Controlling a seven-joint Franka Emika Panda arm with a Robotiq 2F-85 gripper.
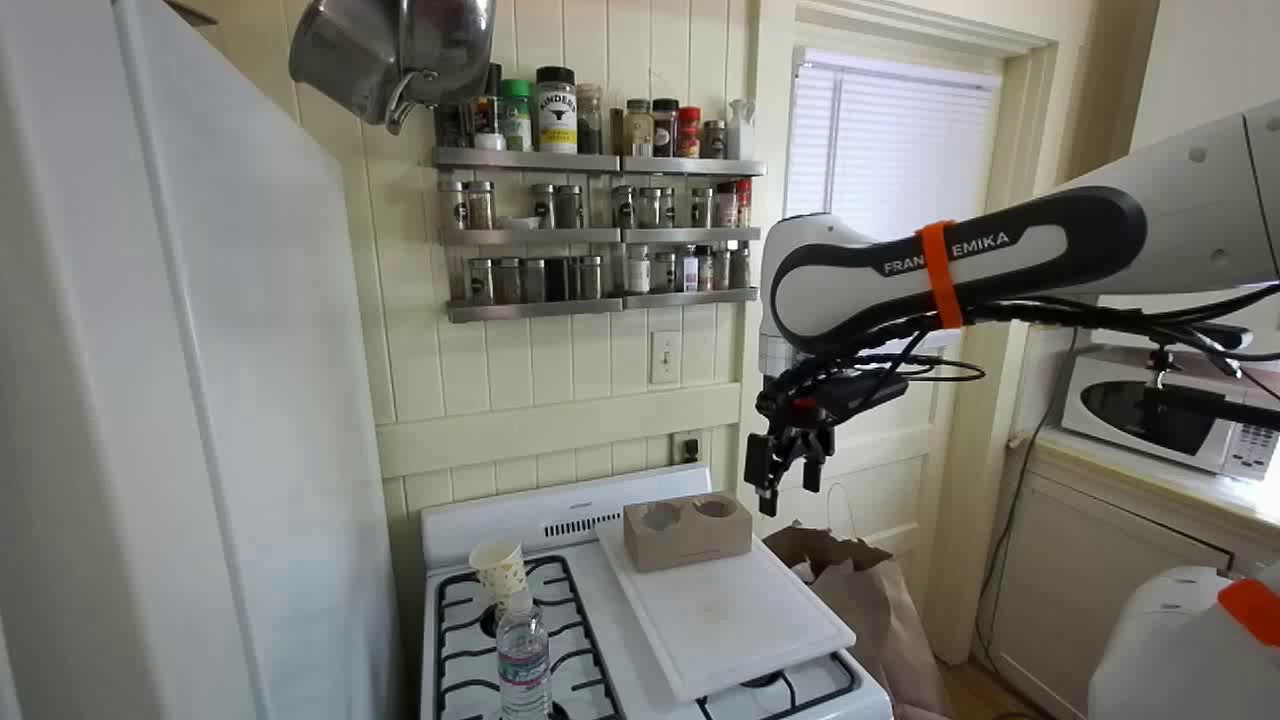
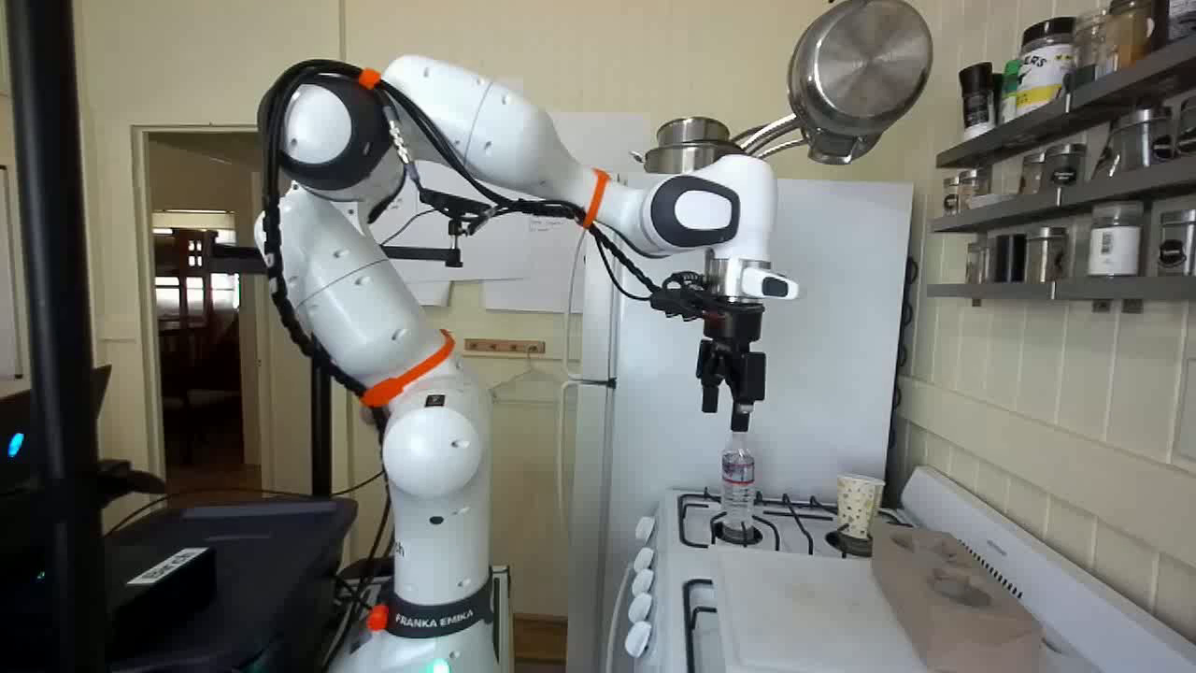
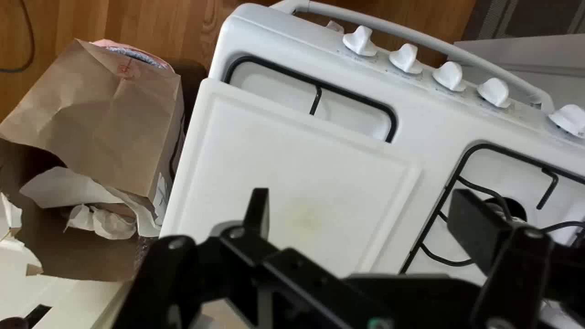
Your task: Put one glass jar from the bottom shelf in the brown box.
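Apparently at the outset, you hold the gripper (image 1: 790, 487) empty, jaws apart; in an exterior view, glass jars (image 1: 591, 278) line the bottom shelf (image 1: 535, 311), upper centre, with pickup and placement in the brown box (image 1: 690, 543), lower centre, to come.

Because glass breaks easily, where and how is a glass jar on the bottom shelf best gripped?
Probably the upper sides of a glass jar, coming level from the front: it stands upright, the front edge of the bottom shelf hides its base, and the middle shelf leaves little room above.
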